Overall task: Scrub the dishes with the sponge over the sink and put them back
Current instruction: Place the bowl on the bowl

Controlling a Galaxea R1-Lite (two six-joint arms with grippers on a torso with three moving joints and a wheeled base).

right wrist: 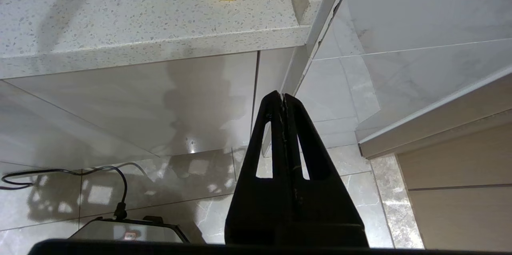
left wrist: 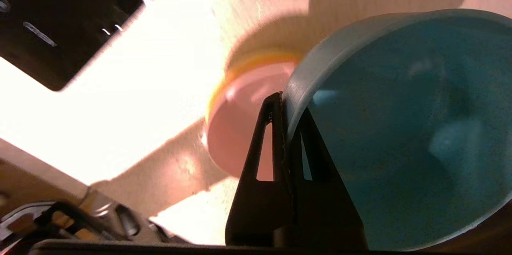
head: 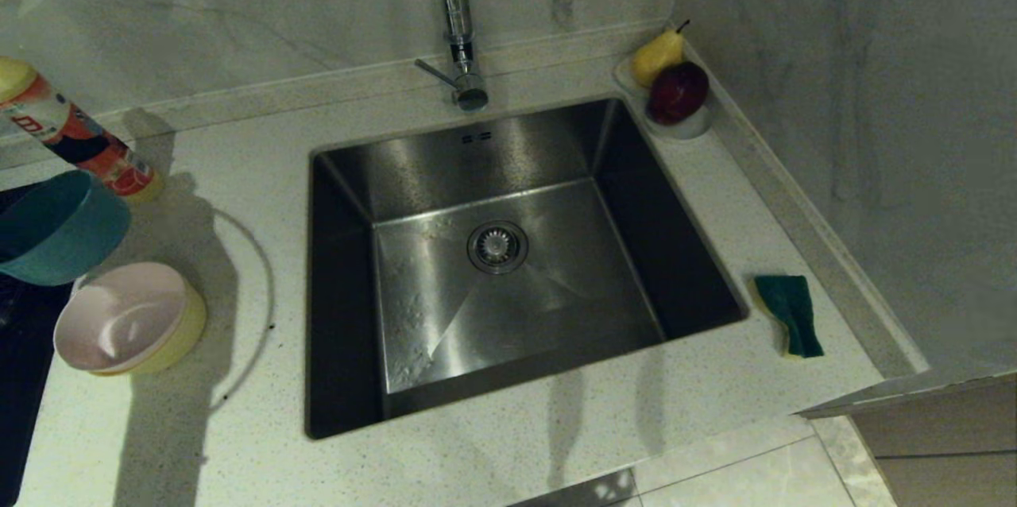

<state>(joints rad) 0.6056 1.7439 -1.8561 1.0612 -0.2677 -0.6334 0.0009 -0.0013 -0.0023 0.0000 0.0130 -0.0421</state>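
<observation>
My left gripper (left wrist: 286, 105) is shut on the rim of the light blue bowl (left wrist: 400, 127), one finger inside and one outside. In the head view that blue bowl (head: 56, 225) hangs tilted above the counter at the far left, and the gripper itself does not show there. Below it the pink bowl (head: 119, 316) sits nested in the yellow bowl (head: 187, 328). The steel sink (head: 508, 268) lies in the middle. The green and yellow sponge (head: 790, 315) rests on the counter right of the sink. My right gripper (right wrist: 283, 96) is shut and empty, parked above counter height, out past the front edge.
A tall chrome faucet (head: 457, 22) stands behind the sink. A white dish with a pear (head: 658, 54) and a red apple (head: 677, 91) sits in the back right corner. A red and white bottle (head: 79, 141) leans at the far left.
</observation>
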